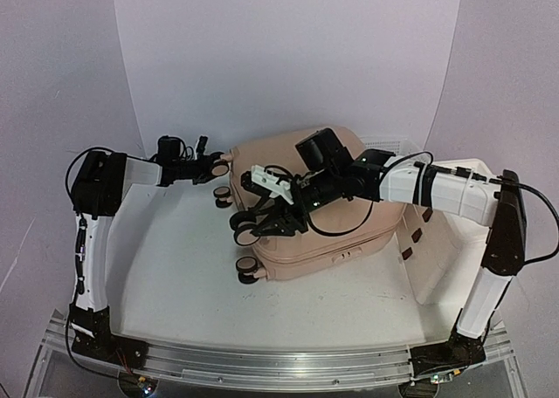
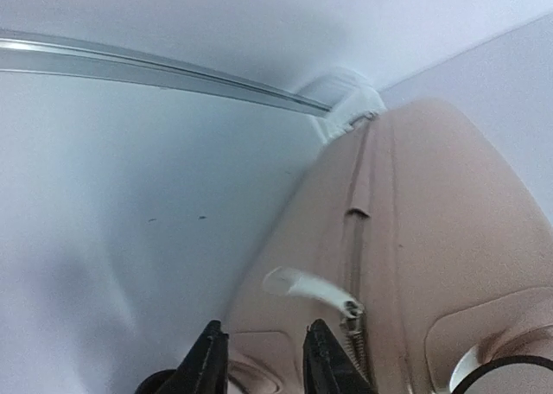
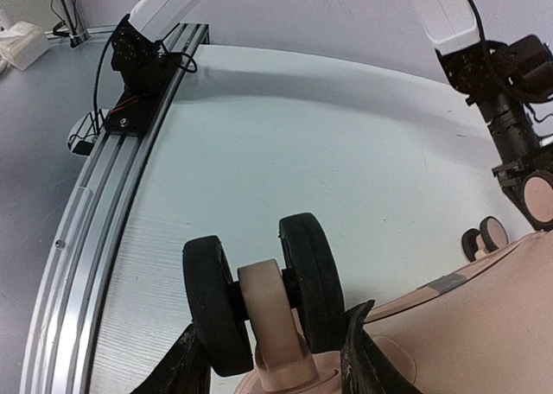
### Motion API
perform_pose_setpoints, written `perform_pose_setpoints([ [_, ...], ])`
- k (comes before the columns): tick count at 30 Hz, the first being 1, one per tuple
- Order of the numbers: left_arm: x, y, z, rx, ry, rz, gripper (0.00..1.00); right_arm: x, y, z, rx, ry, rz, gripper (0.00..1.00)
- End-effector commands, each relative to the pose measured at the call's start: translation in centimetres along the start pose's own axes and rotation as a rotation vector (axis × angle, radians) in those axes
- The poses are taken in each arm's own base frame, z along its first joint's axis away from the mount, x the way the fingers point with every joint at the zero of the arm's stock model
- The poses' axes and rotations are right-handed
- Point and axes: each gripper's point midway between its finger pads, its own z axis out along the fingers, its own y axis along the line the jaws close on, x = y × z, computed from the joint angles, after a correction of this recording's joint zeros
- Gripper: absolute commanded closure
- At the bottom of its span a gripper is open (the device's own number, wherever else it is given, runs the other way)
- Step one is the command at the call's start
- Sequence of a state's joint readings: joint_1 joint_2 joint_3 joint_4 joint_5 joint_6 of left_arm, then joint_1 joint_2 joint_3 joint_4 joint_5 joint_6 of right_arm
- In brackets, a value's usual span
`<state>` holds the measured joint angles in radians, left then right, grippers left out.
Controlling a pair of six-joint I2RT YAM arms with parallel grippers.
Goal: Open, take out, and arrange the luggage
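Note:
The pale pink luggage (image 1: 367, 232) lies flat mid-table, its black wheels facing left. My right gripper (image 1: 253, 228) reaches across it and is shut on a double black wheel (image 3: 302, 273) with a pink hub, one finger (image 3: 186, 368) against each outer side (image 3: 363, 351). My left gripper (image 1: 218, 165) is at the far left corner of the luggage. In the left wrist view it (image 2: 263, 359) is open and empty. A whitish zipper pull (image 2: 307, 288) on the closed zipper (image 2: 354, 238) lies just ahead of its fingertips, not between them.
A white mesh basket (image 1: 384, 142) stands behind the luggage. A white drawer cabinet (image 1: 445, 232) is close against its right side. An aluminium rail (image 1: 279, 363) runs along the near table edge. White table (image 1: 175, 276) shows left of the luggage.

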<state>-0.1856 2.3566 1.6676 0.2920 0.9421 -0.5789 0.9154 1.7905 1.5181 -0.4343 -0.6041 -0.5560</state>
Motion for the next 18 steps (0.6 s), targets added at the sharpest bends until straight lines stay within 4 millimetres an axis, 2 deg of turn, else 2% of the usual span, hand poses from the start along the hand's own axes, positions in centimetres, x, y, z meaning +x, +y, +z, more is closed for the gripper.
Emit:
perform_pose_setpoints([
  [1,-8.0,1.4,-10.5,-0.36,-0.342,0.039,0.6,-0.8,4.8,0.4,-0.133,0.03,0.168,1.0],
  [3,-7.9,1.3,-14.6,-0.437,-0.379,-0.002,0.36,-0.5,3.0,0.5,-0.017,0.035,0.2,1.0],
  [4,-7.7,1.1,-16.7,-0.486,-0.399,-0.016,0.28,-0.5,2.4,0.4,0.023,0.029,0.211,1.0],
  [6,-6.7,-0.1,-20.0,-0.573,-0.424,-0.027,0.2,-0.8,1.2,0.2,0.095,0.013,0.236,1.0],
  [7,-5.8,-1.1,-21.0,-0.594,-0.433,-0.041,0.14,-1.0,0.9,0.1,0.104,0.006,0.242,1.0],
  [9,-3.6,-3.9,-21.1,-0.52,-0.42,-0.097,0.13,-1.6,0.1,0.0,0.139,-0.005,0.264,1.0],
  [11,-1.1,-8.0,-19.9,-0.411,-0.37,-0.107,0.15,-2.3,-0.5,-0.1,0.158,-0.017,0.286,1.0],
  [14,3.4,-16.5,-17.3,-0.229,-0.258,0.057,0.15,-3.5,-1.4,-0.3,0.185,-0.046,0.314,1.0],
  [15,4.9,-19.5,-17.2,-0.15,-0.221,0.135,0.14,-3.9,-1.6,-0.4,0.191,-0.057,0.322,1.0],
  [18,9.1,-25.6,-18.9,0.021,-0.166,0.31,0.1,-5.0,-1.9,-0.5,0.191,-0.094,0.352,1.0],
])
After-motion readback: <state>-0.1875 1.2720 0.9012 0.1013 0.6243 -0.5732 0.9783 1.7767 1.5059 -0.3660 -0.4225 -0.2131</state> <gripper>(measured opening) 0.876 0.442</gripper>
